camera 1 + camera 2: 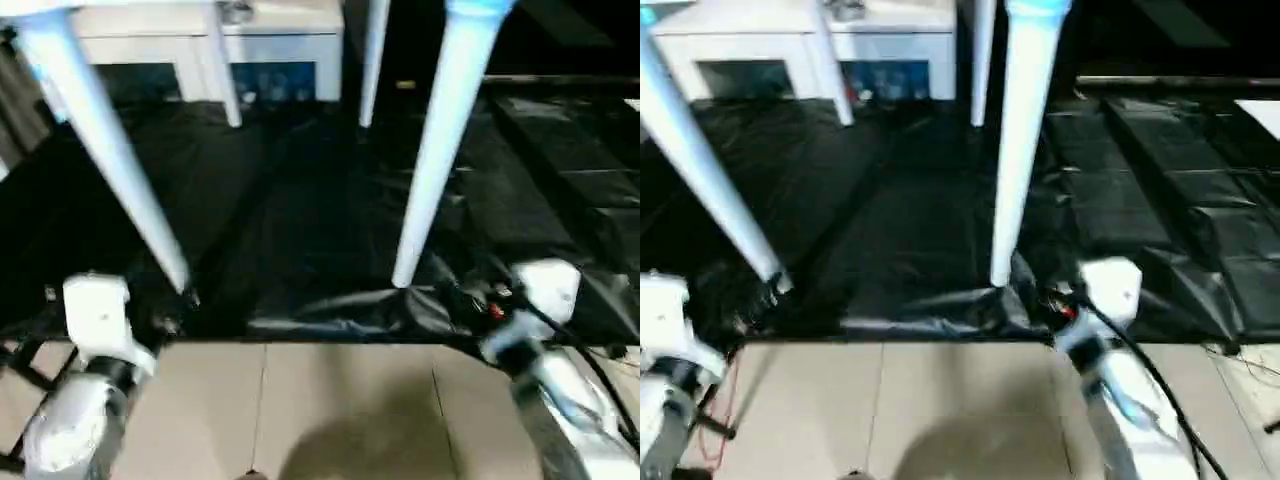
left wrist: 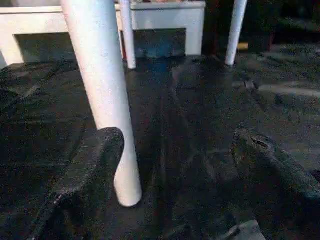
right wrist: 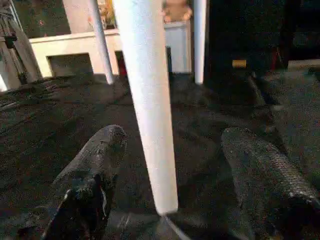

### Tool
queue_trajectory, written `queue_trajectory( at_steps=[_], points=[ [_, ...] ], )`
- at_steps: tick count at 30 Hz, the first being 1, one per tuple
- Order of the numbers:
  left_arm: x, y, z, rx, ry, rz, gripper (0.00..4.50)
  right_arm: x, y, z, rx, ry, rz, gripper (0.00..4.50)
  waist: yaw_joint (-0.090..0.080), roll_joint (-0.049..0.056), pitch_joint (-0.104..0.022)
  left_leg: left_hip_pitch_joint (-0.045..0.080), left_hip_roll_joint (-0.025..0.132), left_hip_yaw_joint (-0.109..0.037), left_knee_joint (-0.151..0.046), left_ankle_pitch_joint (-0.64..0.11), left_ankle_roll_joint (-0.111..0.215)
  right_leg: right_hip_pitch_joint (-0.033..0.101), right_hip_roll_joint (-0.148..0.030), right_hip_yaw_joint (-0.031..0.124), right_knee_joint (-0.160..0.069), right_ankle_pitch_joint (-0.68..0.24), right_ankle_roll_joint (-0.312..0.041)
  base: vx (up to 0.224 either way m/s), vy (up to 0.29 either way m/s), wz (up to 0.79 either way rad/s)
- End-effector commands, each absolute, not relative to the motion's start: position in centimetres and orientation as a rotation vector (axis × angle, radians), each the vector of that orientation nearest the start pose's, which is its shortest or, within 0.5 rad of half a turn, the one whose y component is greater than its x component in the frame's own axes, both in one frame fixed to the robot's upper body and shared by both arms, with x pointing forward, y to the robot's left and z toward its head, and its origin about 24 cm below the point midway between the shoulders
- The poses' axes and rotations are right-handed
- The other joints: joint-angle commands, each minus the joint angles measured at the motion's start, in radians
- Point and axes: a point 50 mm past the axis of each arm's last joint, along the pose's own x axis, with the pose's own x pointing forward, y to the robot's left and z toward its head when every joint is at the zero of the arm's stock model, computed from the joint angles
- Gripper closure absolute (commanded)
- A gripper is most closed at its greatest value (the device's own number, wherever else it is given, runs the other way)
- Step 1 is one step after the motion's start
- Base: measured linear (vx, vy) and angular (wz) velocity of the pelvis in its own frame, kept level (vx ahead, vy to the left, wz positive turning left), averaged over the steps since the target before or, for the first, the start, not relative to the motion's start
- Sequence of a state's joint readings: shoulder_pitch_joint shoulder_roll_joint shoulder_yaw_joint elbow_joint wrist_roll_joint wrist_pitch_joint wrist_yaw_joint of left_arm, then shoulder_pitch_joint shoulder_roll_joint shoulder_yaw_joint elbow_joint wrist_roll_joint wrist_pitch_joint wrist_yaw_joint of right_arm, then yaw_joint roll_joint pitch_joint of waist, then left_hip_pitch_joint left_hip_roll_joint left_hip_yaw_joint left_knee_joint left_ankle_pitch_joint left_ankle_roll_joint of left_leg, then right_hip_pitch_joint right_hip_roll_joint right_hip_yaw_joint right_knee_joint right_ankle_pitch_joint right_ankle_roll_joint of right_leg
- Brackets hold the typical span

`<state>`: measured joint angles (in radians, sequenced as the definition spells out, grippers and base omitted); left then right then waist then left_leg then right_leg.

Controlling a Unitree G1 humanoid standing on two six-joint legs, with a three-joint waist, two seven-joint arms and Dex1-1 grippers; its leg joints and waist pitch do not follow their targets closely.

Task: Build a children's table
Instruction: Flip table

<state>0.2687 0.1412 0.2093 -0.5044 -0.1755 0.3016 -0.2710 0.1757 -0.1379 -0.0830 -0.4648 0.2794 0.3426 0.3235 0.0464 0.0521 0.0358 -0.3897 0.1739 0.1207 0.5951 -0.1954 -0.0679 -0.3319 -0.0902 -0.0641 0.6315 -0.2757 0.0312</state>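
The children's table stands upright on a black sheet (image 1: pixel 300 220), its tabletop out of view above. Two near white tapered legs (image 1: pixel 100 150) (image 1: pixel 440 150) slant down to feet on the sheet, and two far legs (image 1: pixel 225 70) (image 1: pixel 372 60) stand behind. My left gripper (image 2: pixel 177 135) is open at the near left leg (image 2: pixel 100 100), which stands just beyond one finger (image 2: pixel 90 170). My right gripper (image 3: pixel 174 134) is open, and the near right leg (image 3: pixel 147 100) rises between its fingers (image 3: pixel 260 170) with a gap on each side.
A white cabinet (image 1: pixel 200 40) with glass-fronted compartments stands at the back. The black sheet lies flat and creased on the right. Beige floor tiles (image 1: pixel 330 400) lie in front of the sheet's edge, under my silver forearms (image 1: pixel 70 420) (image 1: pixel 570 400).
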Motion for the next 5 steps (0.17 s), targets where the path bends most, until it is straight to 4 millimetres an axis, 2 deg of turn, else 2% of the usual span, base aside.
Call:
queue_trajectory(
  at_steps=[1,2,5],
  points=[
    [19.16,20.63,8.5,0.041,0.016,-0.044,0.63,21.02,-17.08,8.44,0.13,0.048,0.331,1.13,0.001,-0.008,-0.027,0.0,0.038,-0.004,-0.092,-0.238,0.013,0.01,-0.044,0.041,-0.105,-0.175,-0.098,0.0,0.0,0.0],
    [19.1,20.48,8.47,0.036,0.016,-0.028,0.63,21.02,-16.97,8.23,0.123,0.068,0.352,1.13,-0.002,-0.008,-0.03,0.003,0.039,-0.004,-0.091,-0.231,0.005,0.01,-0.041,0.041,-0.105,-0.141,-0.092,0.0,0.0,0.0],
    [18.89,20.33,8.17,0.064,0.05,-0.012,0.63,20.96,-16.71,8.12,0.112,0.092,0.371,1.13,-0.004,-0.011,-0.037,0.004,0.038,-0.004,-0.083,-0.159,0.014,0.016,-0.036,0.04,-0.092,0.02,-0.099,0.0,0.0,0.0]
  ],
)
